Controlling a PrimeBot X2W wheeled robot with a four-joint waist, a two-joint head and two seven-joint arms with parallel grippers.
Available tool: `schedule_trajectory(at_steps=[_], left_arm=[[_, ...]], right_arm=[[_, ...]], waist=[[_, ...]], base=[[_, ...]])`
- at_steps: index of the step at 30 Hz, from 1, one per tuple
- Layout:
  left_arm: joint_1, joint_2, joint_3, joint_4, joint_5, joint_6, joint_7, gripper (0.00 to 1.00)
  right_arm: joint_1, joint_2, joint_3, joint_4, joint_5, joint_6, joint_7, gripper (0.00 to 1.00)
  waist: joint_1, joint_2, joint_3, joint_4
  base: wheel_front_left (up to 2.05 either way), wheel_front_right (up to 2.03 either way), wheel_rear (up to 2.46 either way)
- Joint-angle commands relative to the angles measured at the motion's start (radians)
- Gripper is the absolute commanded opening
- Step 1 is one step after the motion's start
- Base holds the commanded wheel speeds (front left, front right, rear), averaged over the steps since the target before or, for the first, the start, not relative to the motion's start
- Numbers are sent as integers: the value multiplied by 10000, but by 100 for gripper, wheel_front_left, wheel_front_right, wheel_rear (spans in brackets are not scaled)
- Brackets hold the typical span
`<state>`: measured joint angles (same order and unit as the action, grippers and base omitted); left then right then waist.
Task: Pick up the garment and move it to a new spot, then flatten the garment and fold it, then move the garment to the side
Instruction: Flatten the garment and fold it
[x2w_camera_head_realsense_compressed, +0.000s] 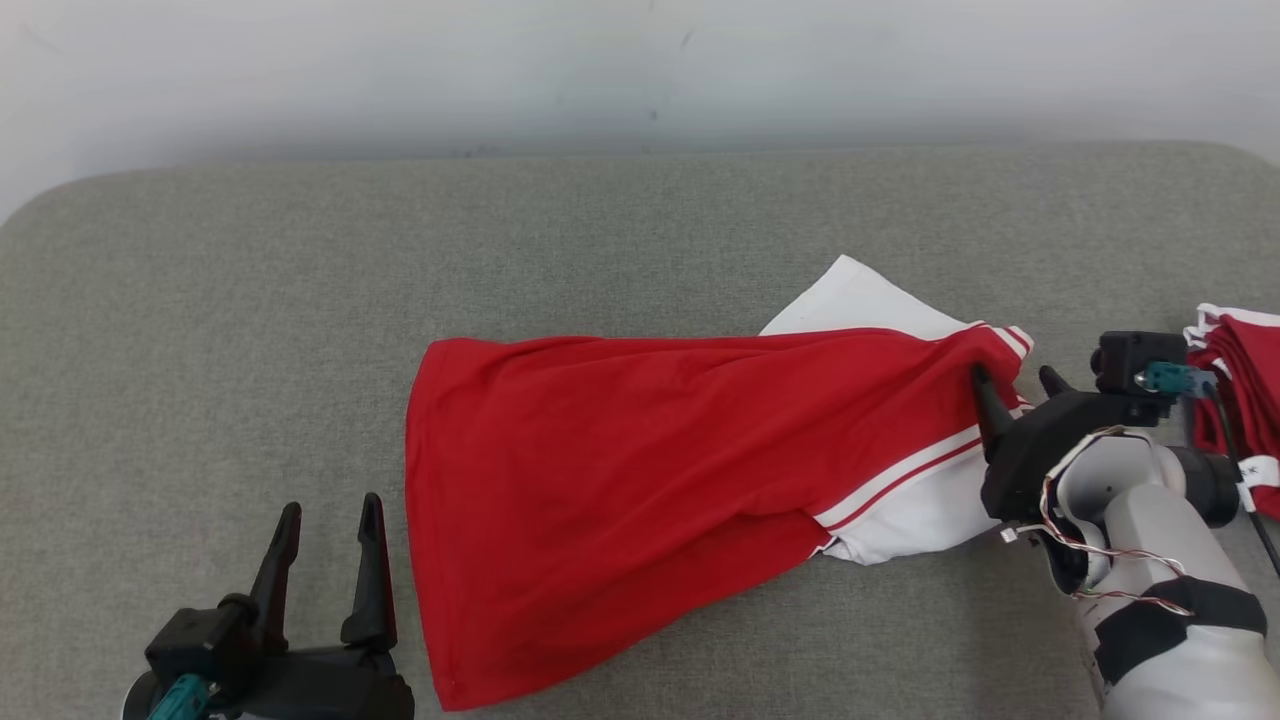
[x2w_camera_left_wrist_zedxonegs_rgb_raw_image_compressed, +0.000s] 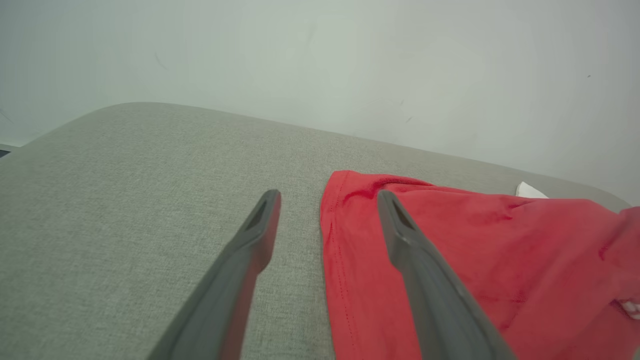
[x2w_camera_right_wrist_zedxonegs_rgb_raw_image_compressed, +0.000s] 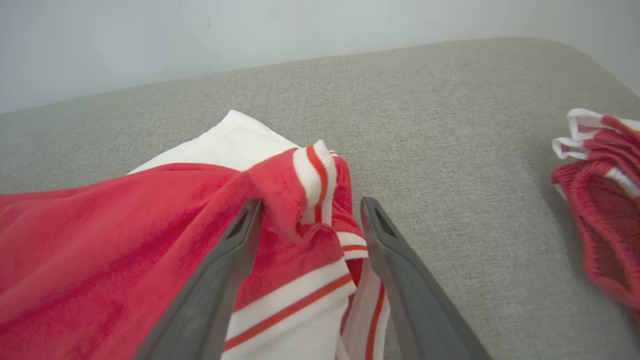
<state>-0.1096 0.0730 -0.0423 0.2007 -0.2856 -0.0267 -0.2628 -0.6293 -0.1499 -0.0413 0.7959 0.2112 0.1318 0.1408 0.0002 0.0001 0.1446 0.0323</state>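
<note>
The garment (x2w_camera_head_realsense_compressed: 620, 460) is a red shirt with white sleeves and red-white striped trim, lying rumpled across the middle of the grey table (x2w_camera_head_realsense_compressed: 300, 280). My right gripper (x2w_camera_head_realsense_compressed: 1012, 385) stands open at the shirt's right end, its fingers astride the bunched striped collar (x2w_camera_right_wrist_zedxonegs_rgb_raw_image_compressed: 312, 185); the cloth sits loosely between them, not pinched. At the lower left my left gripper (x2w_camera_head_realsense_compressed: 328, 520) is open, just left of the shirt's red hem (x2w_camera_left_wrist_zedxonegs_rgb_raw_image_compressed: 332, 225), with nothing between its fingers. In the left wrist view the right finger (x2w_camera_left_wrist_zedxonegs_rgb_raw_image_compressed: 400, 225) overlaps the red cloth.
A second red and white garment (x2w_camera_head_realsense_compressed: 1240, 400) lies bunched at the table's right edge, close behind my right wrist. A pale wall (x2w_camera_head_realsense_compressed: 640, 70) runs along the far side. Bare grey table surface extends left and behind the shirt.
</note>
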Motion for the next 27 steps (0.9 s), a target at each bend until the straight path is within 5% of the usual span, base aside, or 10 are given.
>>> schedule_trajectory(at_steps=[1, 2, 3, 14, 21, 27], left_arm=[[-119, -30, 41, 2, 96, -25, -21, 100], [-114, -40, 68, 14, 115, -49, -21, 100], [-123, -54, 90, 18, 142, -72, -21, 100], [332, -157, 368, 0, 194, -115, -20, 100], [737, -186, 563, -164, 210, -59, -20, 100], [901, -189, 646, -246, 221, -34, -14, 100]], right_arm=[[-106, 21, 88, 116, 80, -26, -3, 100], [-177, 44, 174, 256, 112, -26, -12, 61], [-248, 55, 300, 348, 155, -26, -71, 4], [483, -113, 1396, -761, 1251, -26, -874, 0], [2555, -316, 1523, -4280, 1907, -26, 653, 0], [4482, 130, 984, -7570, 2255, -26, 2566, 0]], waist=[[-2, -1, 78, 77], [-2, -1, 87, 88], [-2, -1, 95, 97], [-2, -1, -418, -246], [-2, -1, -817, -678], [-2, -1, -914, -920]], base=[[0, 0, 0], [0, 0, 0], [0, 0, 0], [0, 0, 0], [0, 0, 0], [0, 0, 0]])
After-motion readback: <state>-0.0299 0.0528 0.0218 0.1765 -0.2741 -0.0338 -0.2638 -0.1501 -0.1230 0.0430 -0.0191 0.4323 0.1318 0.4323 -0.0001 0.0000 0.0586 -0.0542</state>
